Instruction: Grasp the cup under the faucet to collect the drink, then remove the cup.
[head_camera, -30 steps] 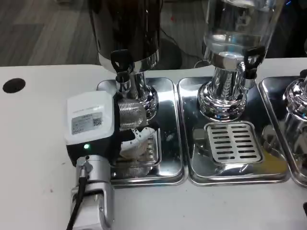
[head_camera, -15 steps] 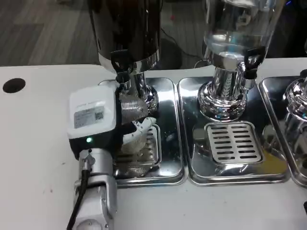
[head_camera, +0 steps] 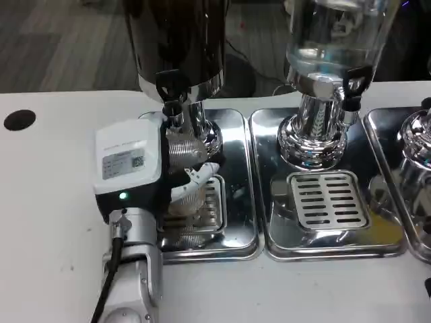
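**A:** Where the white desk (head_camera: 47, 202) meets the row of steel trays, what does the coming move turn on?

**B:** It turns on the cup (head_camera: 185, 153) and the dark dispenser (head_camera: 178, 40). The cup, ribbed and silvery, stands upright on the left tray (head_camera: 236, 134), its long axis vertical, right below the black faucet (head_camera: 170, 91).

**A:** And which way does it lie from the robot hand?

**B:** It sits just to the right of the left robot hand (head_camera: 135, 171) and touching it. White fingers (head_camera: 202, 173) curl round the cup's lower front, so the hand seems to be clasping the cup rather than spread.

**A:** Any room to move?

**B:** Judging from this, the dispenser's base stands close behind and the faucet close above, so lifting is cramped. The open way out looks to be toward the robot, over the small grate (head_camera: 202, 215) and the tray's front lip. To the right, the clear dispenser (head_camera: 323, 67) and its own grate (head_camera: 326, 200) stand well apart.
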`<state>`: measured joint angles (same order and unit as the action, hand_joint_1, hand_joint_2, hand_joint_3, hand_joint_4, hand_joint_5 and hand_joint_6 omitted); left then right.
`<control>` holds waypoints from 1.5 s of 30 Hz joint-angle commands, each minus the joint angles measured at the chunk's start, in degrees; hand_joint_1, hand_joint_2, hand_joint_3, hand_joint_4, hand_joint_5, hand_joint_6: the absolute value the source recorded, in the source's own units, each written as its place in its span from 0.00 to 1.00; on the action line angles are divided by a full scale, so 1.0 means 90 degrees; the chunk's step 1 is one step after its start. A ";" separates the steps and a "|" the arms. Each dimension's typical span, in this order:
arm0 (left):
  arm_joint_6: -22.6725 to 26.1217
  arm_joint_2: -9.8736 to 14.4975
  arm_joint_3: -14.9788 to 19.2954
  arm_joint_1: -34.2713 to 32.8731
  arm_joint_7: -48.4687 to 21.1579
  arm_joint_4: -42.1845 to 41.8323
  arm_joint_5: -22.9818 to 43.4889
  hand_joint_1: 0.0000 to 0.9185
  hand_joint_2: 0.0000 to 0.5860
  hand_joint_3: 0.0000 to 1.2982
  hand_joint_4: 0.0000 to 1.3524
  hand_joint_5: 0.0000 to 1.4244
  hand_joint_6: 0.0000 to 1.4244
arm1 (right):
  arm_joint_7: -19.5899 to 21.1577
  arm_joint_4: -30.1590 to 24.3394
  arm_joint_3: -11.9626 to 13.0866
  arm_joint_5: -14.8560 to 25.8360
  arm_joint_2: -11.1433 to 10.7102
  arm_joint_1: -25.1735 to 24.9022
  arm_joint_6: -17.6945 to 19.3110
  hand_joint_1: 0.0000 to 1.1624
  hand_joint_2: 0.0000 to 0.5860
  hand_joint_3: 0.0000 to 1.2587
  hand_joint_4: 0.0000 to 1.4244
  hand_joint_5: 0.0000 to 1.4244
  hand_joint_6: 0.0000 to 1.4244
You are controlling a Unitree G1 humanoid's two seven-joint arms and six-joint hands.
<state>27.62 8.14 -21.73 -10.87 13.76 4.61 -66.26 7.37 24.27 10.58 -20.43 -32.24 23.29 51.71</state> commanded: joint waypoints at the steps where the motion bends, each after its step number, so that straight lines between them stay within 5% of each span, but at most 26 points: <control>1: -0.0015 0.0156 -0.0089 0.0236 -0.0095 -0.0472 -0.0003 0.14 0.12 0.24 0.24 0.43 0.57 | -0.0059 0.0011 0.0006 0.0084 -0.0048 0.0000 0.0058 0.35 0.69 0.12 0.02 0.02 0.00; 22: -0.0626 0.0635 0.0233 0.2229 -0.0453 -0.3656 -0.0109 0.10 0.10 0.23 0.21 0.41 0.56 | -0.0041 -0.0158 -0.0028 0.0019 0.0036 -0.0040 0.0012 0.35 0.69 0.13 0.03 0.02 0.00; 34: -0.1111 0.0422 0.0442 0.2660 -0.0668 -0.4623 -0.0272 0.10 0.11 0.21 0.16 0.42 0.56 | -0.0005 -0.0229 0.0008 0.0033 0.0077 0.0091 0.0035 0.36 0.70 0.13 0.03 0.02 0.00; 45: -0.1098 0.0012 0.0634 0.1848 -0.1496 -0.4453 -0.0311 0.10 0.11 0.16 0.10 0.45 0.60 | -0.0015 -0.0271 0.0062 0.0102 0.0036 0.0183 0.0153 0.36 0.70 0.13 0.03 0.02 0.00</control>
<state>17.65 8.90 -16.28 7.26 1.80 -36.45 -68.05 7.05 22.12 10.52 -20.39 -31.83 24.50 51.91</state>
